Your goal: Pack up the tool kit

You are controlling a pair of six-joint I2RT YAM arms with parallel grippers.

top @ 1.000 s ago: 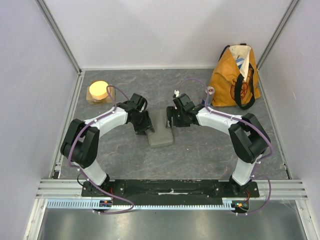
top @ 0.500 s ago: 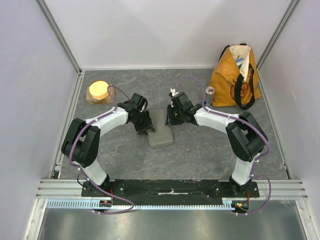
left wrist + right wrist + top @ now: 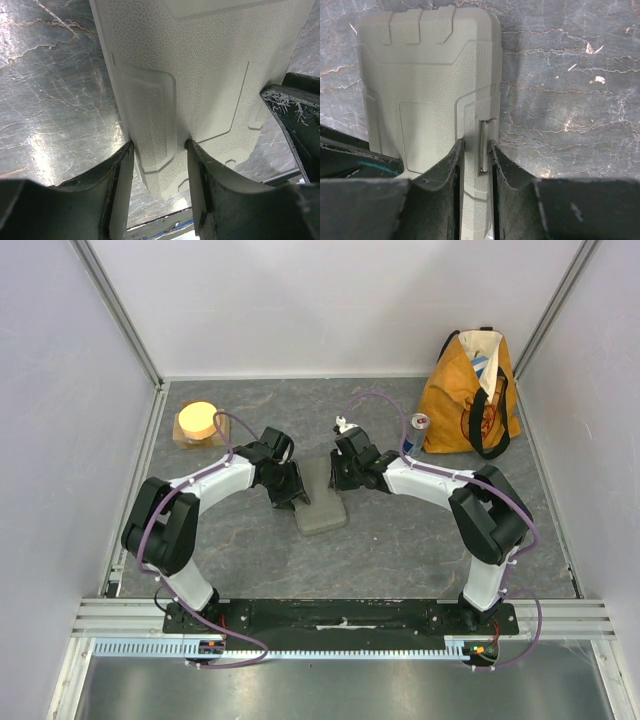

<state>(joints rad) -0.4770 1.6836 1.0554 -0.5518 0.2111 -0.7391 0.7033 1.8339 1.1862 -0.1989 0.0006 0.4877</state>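
Tool kit (image 3: 322, 502) lies shut on the table (image 3: 400, 540), no loose tools in sight, packing seemingly near done: right gripper (image 3: 476, 142) pinches its edge, left gripper (image 3: 158, 145) jaws apart astride one end, fastening probably left.
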